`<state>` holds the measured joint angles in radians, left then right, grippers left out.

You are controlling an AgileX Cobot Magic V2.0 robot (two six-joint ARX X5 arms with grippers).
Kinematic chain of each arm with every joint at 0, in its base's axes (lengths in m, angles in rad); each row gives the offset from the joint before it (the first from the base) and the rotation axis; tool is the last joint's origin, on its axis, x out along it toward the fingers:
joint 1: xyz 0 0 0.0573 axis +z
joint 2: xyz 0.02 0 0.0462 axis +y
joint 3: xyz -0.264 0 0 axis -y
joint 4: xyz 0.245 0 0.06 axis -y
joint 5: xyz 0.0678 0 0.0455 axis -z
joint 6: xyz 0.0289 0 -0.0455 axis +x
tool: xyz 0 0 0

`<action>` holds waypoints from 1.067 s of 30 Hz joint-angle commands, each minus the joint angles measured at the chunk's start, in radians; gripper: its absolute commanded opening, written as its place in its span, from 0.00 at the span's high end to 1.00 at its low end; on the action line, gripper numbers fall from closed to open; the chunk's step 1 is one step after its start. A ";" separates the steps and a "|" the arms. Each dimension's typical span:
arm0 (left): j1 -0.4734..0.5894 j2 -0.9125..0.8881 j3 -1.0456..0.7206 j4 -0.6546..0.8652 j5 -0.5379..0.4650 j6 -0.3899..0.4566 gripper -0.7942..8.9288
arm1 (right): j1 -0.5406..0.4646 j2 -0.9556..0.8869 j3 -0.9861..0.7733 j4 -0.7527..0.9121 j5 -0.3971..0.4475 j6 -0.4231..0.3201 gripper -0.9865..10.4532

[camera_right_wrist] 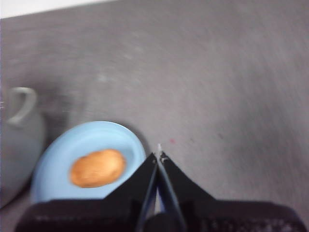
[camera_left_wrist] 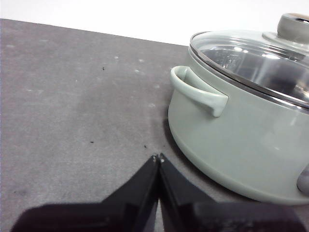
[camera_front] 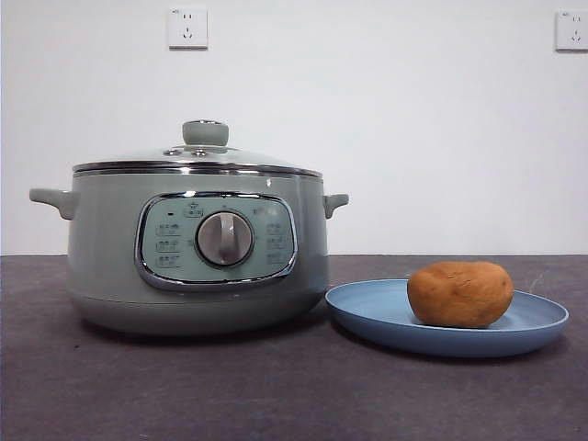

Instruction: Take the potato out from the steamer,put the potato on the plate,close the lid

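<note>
Front view: we judge the task done, the potato (camera_front: 459, 293) resting on the plate (camera_front: 367, 317), the lid (camera_front: 197, 156) seated on the steamer (camera_front: 110, 248) at nine o'clock; both end effectors clenched, empty.

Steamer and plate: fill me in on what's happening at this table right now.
Nothing is being handled at the moment. The potato lies on the plate, just beside the steamer, and the lid sits closed on the pot. The left claw is shut, empty, near the steamer's handle. The right claw is shut, empty, above the table beside the plate. The task looks finished.
</note>
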<state>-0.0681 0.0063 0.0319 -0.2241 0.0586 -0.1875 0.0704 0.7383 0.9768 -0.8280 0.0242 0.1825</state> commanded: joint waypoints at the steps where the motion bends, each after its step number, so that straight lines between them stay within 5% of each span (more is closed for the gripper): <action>1: 0.003 -0.002 -0.011 -0.005 -0.004 0.001 0.92 | -0.034 -0.078 -0.172 0.125 0.001 0.048 0.91; 7: 0.003 -0.002 -0.011 -0.005 -0.004 0.001 0.92 | -0.045 -0.313 -0.603 0.598 0.000 0.057 0.91; 11: 0.003 -0.002 -0.011 -0.005 -0.004 0.001 0.92 | -0.045 -0.446 -0.791 0.738 0.001 0.057 0.91; 32: 0.003 -0.002 -0.011 -0.005 -0.004 0.001 0.92 | -0.045 -0.725 -0.970 0.650 0.001 0.108 0.91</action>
<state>-0.0681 0.0063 0.0319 -0.2237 0.0586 -0.1875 0.0257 0.0216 0.0185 -0.1799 0.0254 0.2810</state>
